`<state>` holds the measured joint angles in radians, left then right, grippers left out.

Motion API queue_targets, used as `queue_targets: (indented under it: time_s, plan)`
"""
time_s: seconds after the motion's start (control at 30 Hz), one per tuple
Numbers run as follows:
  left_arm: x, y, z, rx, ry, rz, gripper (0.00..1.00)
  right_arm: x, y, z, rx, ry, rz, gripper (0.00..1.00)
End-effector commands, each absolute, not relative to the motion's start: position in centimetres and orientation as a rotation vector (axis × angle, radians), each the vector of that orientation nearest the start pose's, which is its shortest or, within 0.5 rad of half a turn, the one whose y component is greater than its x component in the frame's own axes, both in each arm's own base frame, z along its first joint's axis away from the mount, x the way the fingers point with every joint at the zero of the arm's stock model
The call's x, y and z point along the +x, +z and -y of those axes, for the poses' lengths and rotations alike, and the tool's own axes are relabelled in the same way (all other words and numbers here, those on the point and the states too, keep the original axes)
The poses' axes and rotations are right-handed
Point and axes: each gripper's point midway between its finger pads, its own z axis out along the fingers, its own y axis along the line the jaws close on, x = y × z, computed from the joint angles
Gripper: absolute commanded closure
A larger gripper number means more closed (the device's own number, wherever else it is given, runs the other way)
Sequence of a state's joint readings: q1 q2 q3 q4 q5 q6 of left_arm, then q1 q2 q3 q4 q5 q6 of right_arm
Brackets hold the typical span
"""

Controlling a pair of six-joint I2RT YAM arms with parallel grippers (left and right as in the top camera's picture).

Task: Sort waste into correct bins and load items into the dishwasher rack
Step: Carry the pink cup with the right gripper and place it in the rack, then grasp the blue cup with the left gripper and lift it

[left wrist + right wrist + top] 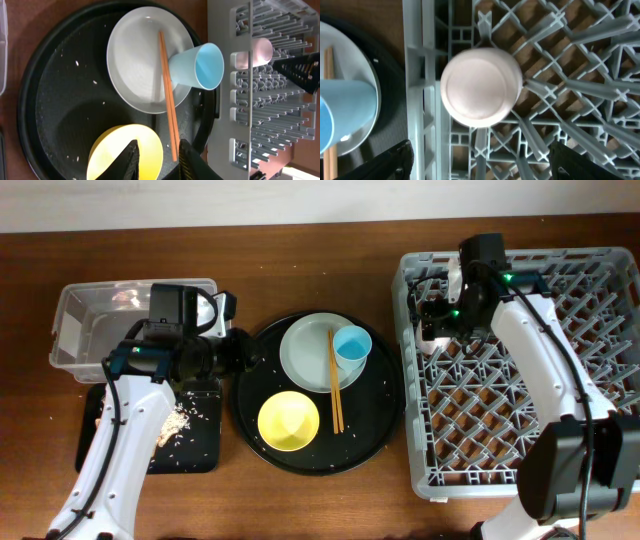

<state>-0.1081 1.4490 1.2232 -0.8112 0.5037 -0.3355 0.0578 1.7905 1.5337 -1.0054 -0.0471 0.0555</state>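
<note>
Overhead, the right gripper (437, 320) hangs above the dishwasher rack (600, 270). In the left wrist view, the left gripper (157, 162) hovers slightly parted and empty over the yellow bowl (107, 150), probably on its way to take the blue cup. In the right wrist view, the fingers stand wide apart, clear of the pink cup (481, 86), which sits in the rack rim down, I think for draining.

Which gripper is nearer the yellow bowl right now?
Left. The left gripper sits close to the yellow bowl at the round tray edge; the right gripper is over the dishwasher rack, above the pink cup.
</note>
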Motion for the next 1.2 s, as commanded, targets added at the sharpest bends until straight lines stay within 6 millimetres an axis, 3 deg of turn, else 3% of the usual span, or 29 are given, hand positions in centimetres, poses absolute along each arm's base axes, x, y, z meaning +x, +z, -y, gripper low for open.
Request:
queue_targets:
  time_s: [0.0,0.17,0.33,0.43,0.53,0.83,1.1,1.13,1.17]
  plan:
    - [35.1,19.5,12.4,-0.063,-0.802,-2.57,0.74,40.3,19.0,-3.7,-0.022,0.142,-2.72,0.13]
    - [36.3,20.2,15.2,-0.071,-0.716,-2.508,0.65,38.7,22.3,-4.9,-0.047,0.239,-2.674,0.05]
    - [36.7,21.0,19.9,-0.004,-0.622,-2.417,0.53,37.3,22.1,-4.8,-0.043,0.238,-2.718,0.02]
    - [37.1,20.4,22.0,0.014,-0.596,-2.396,0.51,37.0,22.0,-4.8,-0.042,0.239,-2.734,0.01]
    - [37.7,18.5,23.7,0.045,-0.585,-2.411,0.52,36.8,21.9,-4.7,-0.041,0.239,-2.744,0.02]
    - [40.5,10.8,25.6,0.046,-0.54,-2.492,0.53,36.4,21.7,-4.7,-0.039,0.239,-2.761,0.01]
    - [41.0,7.0,26.0,0.048,-0.513,-2.544,0.53,36.3,21.7,-4.7,-0.039,0.239,-2.764,0.02]
    - [41.0,6.7,26.0,0.048,-0.51,-2.55,0.54,36.3,21.7,-4.7,-0.039,0.239,-2.764,0.02]
    - [41.0,6.5,26.0,0.047,-0.508,-2.553,0.61,36.3,21.7,-4.7,-0.039,0.239,-2.764,0.02]
